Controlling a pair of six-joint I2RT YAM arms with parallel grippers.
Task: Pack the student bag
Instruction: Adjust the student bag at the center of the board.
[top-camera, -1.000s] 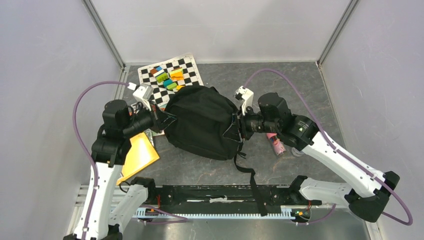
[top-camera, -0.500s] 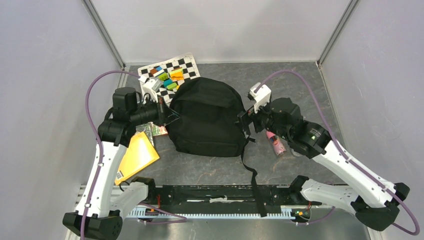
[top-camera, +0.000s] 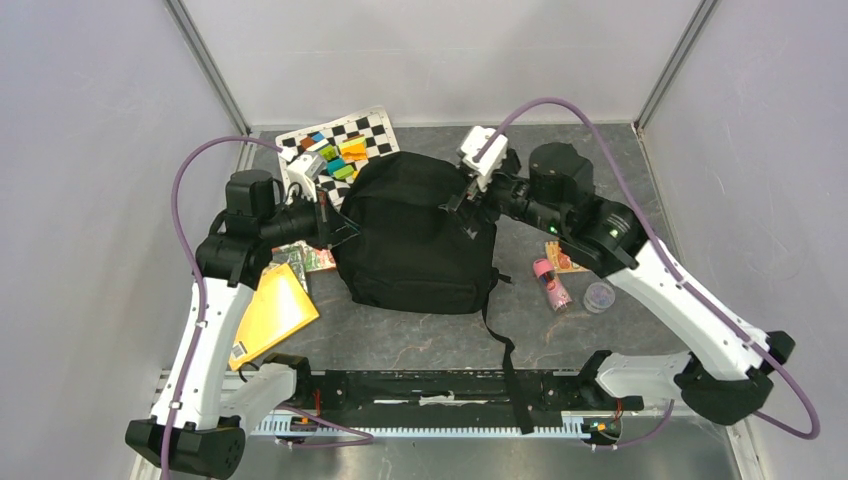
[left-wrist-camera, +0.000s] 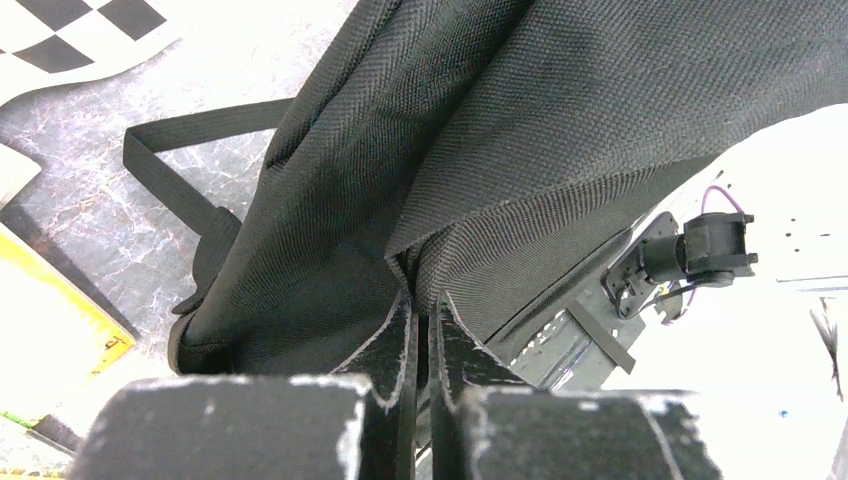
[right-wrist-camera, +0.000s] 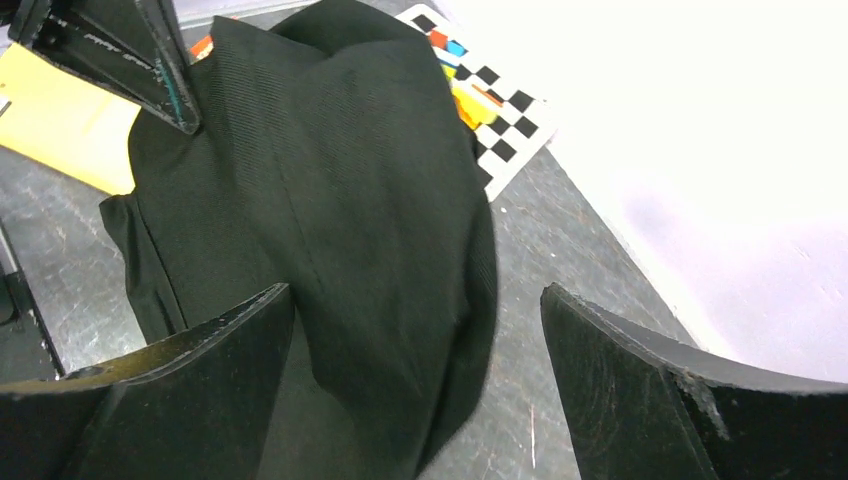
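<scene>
The bench (top-camera: 600, 190) is a grey marbled slab, and the student bag (top-camera: 415, 240) lies in the middle of it, between my two arms. The student bag is held up off the bench at its left edge, with its long axis running from the near edge to the far wall. Its rounded top points away from me toward the far wall and its squarer bottom faces my bases. One long black strap (top-camera: 505, 355) trails from the bottom right corner toward the near rail.

My left tool (top-camera: 335, 228) is pinched tight on a fold of black fabric at the bag's left edge. The wrist view shows the cloth caught between the two closed fingers (left-wrist-camera: 395, 350). My right tool (top-camera: 462, 205) stands wide apart over the bag's far right shoulder and has hold of nothing. I see the bag below, between the spread fingers (right-wrist-camera: 200, 370).

A checkered mat (top-camera: 345, 150) lies at the far left, its near corner under the bag's top. A yellow folder (top-camera: 272, 315) lies to the left of the bag. A pink bottle (top-camera: 550, 285) lies on its side to the right, apart from the bag. Coloured blocks (top-camera: 335, 155) sit on the mat. A small round tub (top-camera: 598, 296) rests just beside the bottle.
</scene>
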